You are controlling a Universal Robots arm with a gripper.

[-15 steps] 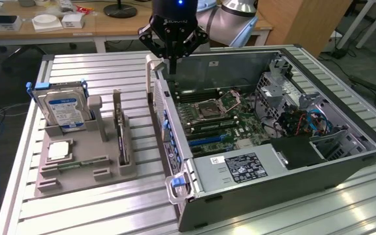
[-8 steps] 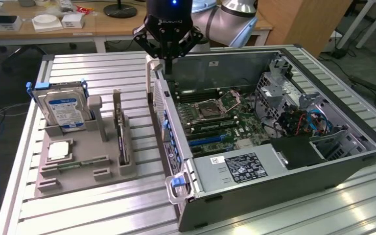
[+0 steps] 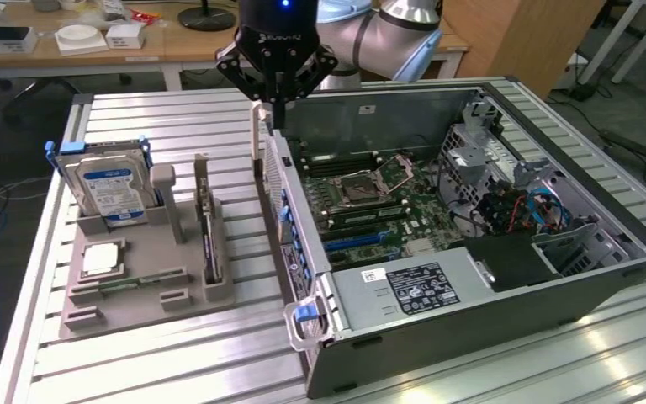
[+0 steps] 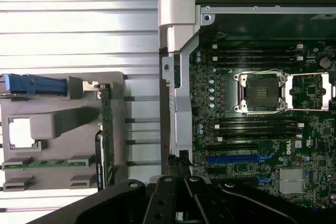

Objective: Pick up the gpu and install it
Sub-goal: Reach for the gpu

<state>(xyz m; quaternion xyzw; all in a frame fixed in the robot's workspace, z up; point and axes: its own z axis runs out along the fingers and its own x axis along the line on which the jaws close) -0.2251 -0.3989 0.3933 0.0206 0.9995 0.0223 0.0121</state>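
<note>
Far to the exterior view's left of the jaws, a blue-labelled hard drive (image 3: 104, 181) stands upright in a grey holder (image 3: 132, 299). A CPU chip (image 3: 101, 259) lies flat and a memory stick (image 3: 132, 283) stands on edge in the same holder. Nearer the jaws, yet lower and well apart from them, the gpu (image 3: 209, 223) stands on edge in a holder slot, untouched. The gripper (image 3: 279, 118) hangs over the side wall of the open computer case (image 3: 592, 286), jaws clenched together on nothing. To the exterior view's right of the jaws and below them lies the motherboard (image 3: 379, 202).
</note>
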